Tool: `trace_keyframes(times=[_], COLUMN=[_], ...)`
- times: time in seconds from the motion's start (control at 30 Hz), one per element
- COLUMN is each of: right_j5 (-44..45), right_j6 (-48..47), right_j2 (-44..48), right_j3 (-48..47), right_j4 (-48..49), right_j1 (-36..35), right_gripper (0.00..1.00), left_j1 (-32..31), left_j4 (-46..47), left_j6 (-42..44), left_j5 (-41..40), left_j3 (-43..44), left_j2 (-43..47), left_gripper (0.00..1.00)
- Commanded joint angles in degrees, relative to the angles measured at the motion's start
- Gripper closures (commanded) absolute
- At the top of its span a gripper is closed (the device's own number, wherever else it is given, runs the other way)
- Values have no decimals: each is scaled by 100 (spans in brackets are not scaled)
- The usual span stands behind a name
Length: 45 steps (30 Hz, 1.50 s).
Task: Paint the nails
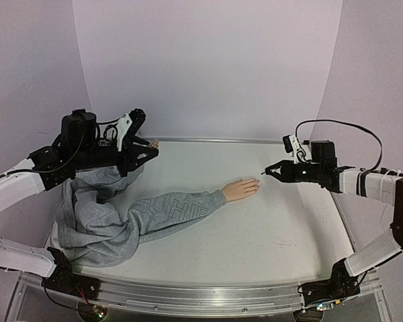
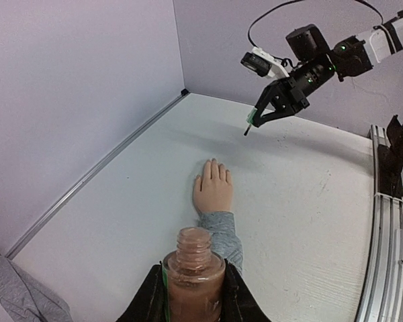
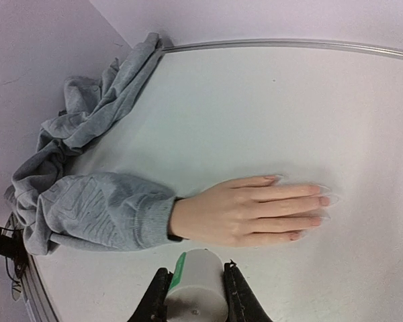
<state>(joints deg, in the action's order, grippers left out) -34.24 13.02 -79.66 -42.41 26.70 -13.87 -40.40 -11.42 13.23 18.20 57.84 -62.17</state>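
Nails (image 3: pixel 324 200) were long, pale, faintly pink at the tips, on the fingers of a peach mannequin hand (image 3: pixel 248 211), lay flat, palm down, right of centre, pointed toward the right edge

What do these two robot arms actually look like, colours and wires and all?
The left arm and right arm are white tubes joined by chunky black joints. Each ends in a black two-finger claw: left gripper, right gripper. A small black camera sits on the right wrist, and a thin black cable loops above it.
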Motion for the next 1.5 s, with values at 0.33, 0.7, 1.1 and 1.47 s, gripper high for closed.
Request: trace_keyframes(times=[0.33, 0.7, 1.1, 1.47], right_j5=[196, 570, 415, 396], right_j6=[-535, -537, -495, -400], right_j2=[-1548, -2199, -2489, -2463], right_j3=[-461, -646, -594, -549], right_j4=[426, 676, 994, 987], right_j1=[218, 244, 262, 262], right_gripper=[100, 100, 100, 100], left_j1=[377, 595, 789, 815], left_j4=[1448, 1919, 2146, 2166], left_j6=[-219, -167, -232, -282], left_j5=[306, 491, 593, 674], left_j3=[195, -73, -213, -181], left_j2=[-715, -1076, -1122, -1216], left_gripper=[100, 100, 100, 100])
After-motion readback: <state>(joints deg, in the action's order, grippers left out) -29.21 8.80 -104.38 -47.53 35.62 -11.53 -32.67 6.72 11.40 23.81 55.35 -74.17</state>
